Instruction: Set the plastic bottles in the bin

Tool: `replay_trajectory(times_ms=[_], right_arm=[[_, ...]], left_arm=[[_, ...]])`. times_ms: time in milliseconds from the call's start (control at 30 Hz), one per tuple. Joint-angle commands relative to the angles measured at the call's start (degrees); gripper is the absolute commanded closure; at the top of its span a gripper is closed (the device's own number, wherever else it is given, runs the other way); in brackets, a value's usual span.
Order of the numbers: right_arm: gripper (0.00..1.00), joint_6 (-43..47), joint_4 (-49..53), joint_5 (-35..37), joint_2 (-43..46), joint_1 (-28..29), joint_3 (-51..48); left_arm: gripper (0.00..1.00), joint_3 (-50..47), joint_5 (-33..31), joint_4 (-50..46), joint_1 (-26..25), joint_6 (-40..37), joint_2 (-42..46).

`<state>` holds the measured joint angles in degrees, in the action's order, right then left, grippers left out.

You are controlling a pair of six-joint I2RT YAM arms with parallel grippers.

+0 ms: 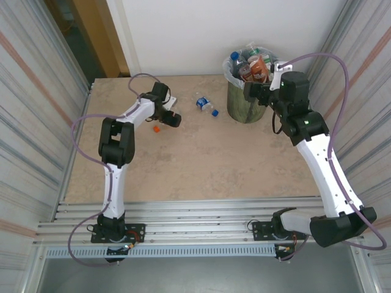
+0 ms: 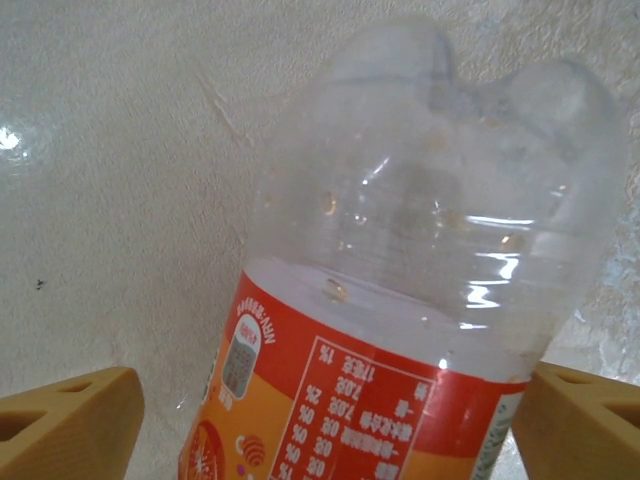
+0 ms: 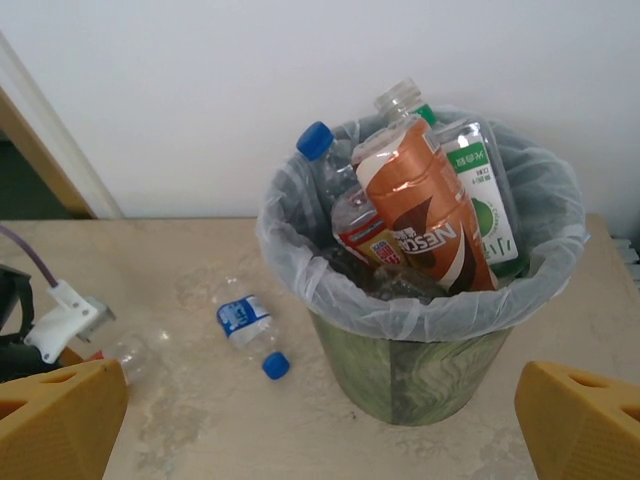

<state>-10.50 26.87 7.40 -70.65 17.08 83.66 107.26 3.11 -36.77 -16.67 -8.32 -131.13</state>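
- Counter (image 1: 201,159): a pale stone-patterned surface. Two plastic bottles lie loose on it at upper centre of the overhead view, so we judge the task nearly done.
- Bin (image 3: 420,380): it stands at upper right of the overhead view, its clear liner folded over the rim and bottles heaped above it.
- Right hand (image 3: 320,425): the fingers (image 3: 60,415) are spread wide and hold nothing. It hovers just beside the bin, facing it.
- Left hand (image 2: 330,425): the fingers (image 2: 65,420) are spread wide on either side of a clear bottle (image 2: 420,250) that lies on the counter, base away from the wrist. We cannot see a firm grip. The step in hand is this pickup. Next the fingers must close, lift and carry the bottle rightward to set it on the heap, where it could roll off.
- Blue-labelled bottle (image 3: 245,325): it has a blue cap and lies between the left hand and the bin. Its label is too small to read.
- Writing: the bottle at the left hand has a red-orange label showing an upside-down table of "%" figures. A brown bottle (image 3: 425,215) in the bin reads "NESC…".
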Motion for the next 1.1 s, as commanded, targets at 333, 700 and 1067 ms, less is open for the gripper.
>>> replay_trajectory(times_ms=[333, 700, 1067], right_arm=[[0.02, -3.34, 1.08, 2.35, 1.15, 2.95, -2.15], [0.02, -7.0, 3.73, 0.12, 1.93, 3.06, -2.79], [0.02, -12.17, 6.66, -8.33, 2.35, 2.36, -1.08]], left_arm=[[0.34, -1.65, 4.58, -0.69, -0.14, 1.59, 2.43], [0.36, -15.26, 12.53, 8.94, -0.21, 7.05, 18.57], [0.4, -36.06, 15.57, 28.82, -4.51, 10.15, 41.83]])
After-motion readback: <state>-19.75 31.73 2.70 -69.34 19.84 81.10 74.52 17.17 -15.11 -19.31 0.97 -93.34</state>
